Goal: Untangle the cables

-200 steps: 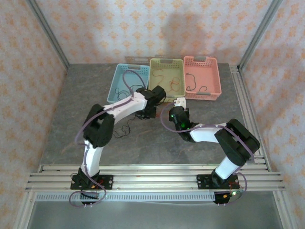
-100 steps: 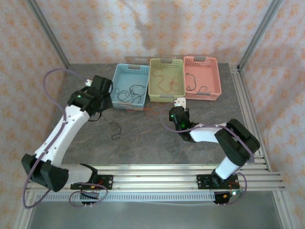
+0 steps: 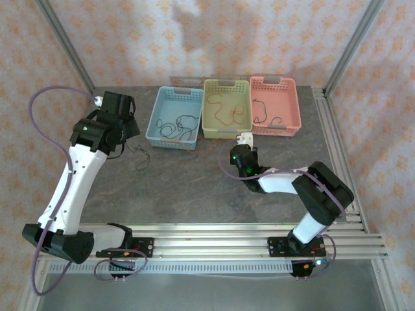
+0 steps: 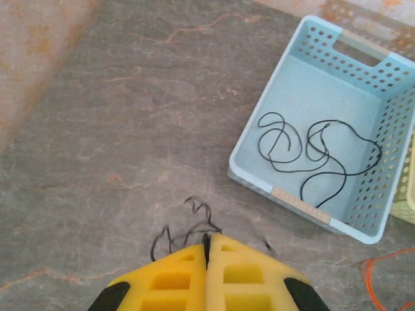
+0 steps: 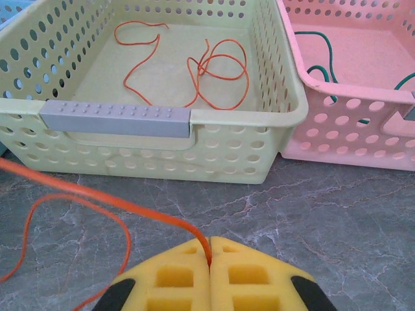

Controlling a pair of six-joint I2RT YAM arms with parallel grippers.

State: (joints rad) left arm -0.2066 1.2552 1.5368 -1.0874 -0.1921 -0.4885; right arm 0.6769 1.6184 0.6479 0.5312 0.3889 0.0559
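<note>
Left arm swung wide outward from centre in last second; right gripper (image 5: 211,251) unmoved. Left gripper (image 4: 207,243) pinched shut on black cable (image 4: 194,223): kinked bunch just ahead-left of tips, no clear axis. Right pinched shut on orange cable (image 5: 97,196): long axis runs leftward from tips, loop sagging beneath. Judgement: black drawn clear of orange; blue basket (image 4: 295,202), ahead-right of left tips, likely next.

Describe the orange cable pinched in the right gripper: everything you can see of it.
The orange cable is a thin, flexible, bright orange-red wire. It is pinched between the shut yellow fingertips of the right gripper. From there one strand runs straight off to the left edge of the wrist view. Below it a second stretch curves in a loose loop over the grey table. It lies in front of the yellow-green basket, outside it.
</note>
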